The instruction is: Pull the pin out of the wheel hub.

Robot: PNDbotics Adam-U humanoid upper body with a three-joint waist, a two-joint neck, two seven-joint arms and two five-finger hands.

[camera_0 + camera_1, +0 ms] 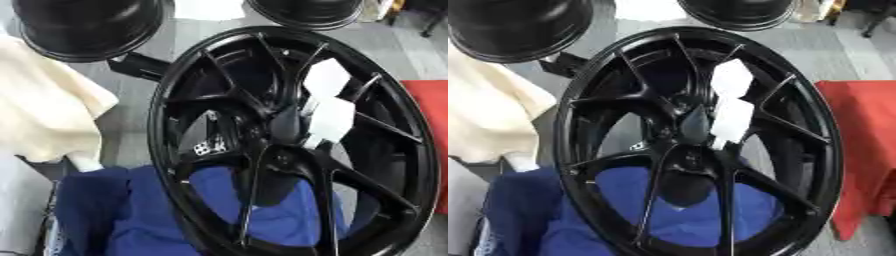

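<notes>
No hand shows; black wheel hub (293, 145) leans over blue cloth (131, 215).

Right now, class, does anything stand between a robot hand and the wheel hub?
No robot hand shows in either view, so no path can be judged. Two white pieces sit over the spokes just right of the wheel hub; the pin cannot be made out.

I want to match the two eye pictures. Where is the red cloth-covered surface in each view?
Left eye view: the red cloth-covered surface is a narrow strip at the right edge, behind the rim of the large black spoked wheel.
Right eye view: it fills a wide area on the right, from mid-height downward.
Shared landmark: the two white tags near the wheel's centre.
</notes>
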